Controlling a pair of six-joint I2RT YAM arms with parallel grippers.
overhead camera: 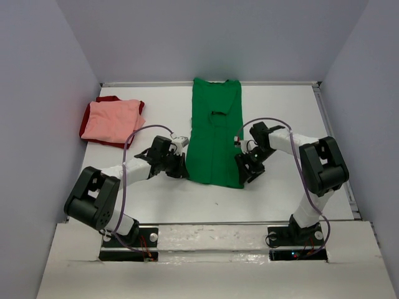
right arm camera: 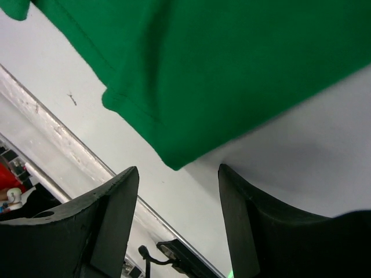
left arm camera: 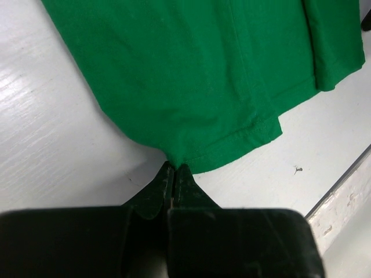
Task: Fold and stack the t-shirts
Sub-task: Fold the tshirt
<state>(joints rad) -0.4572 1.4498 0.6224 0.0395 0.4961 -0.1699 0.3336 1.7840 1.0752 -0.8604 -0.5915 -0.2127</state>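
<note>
Well left of and beyond the left gripper (overhead camera: pixel 178 167): salmon pink t-shirt (overhead camera: pixel 112 119), folded, lying on the dark red t-shirt (overhead camera: pixel 111 98). Looks like the stack in progress, parked clear of the working area.

At the left gripper itself: clamped tight on the near-left hem corner of the green t-shirt (left arm camera: pixel 191 75). No gap between the jaws, cloth drawn to a small peak right at the tips. Pinching the corner rather than mid-edge, likely to control the whole hem on a lift.

Between the two grippers: green t-shirt flat on the table (overhead camera: pixel 287 112), sleeves already turned in to make a long strip. Collar end far from both grippers, hem end near. Probably laid lengthwise so the near hem can go over toward the collar.

At the right gripper (right arm camera: pixel 177 169): jaws apart at a medium gap, nothing held. Near-right hem corner sitting at the mouth of that gap, one finger either side, no clamp on it yet. Judging: mirror pinch pending on this side. Needs a short advance and a close before any lift. Otherwise a one-sided pull from the left corner and a skewed fold.
</note>
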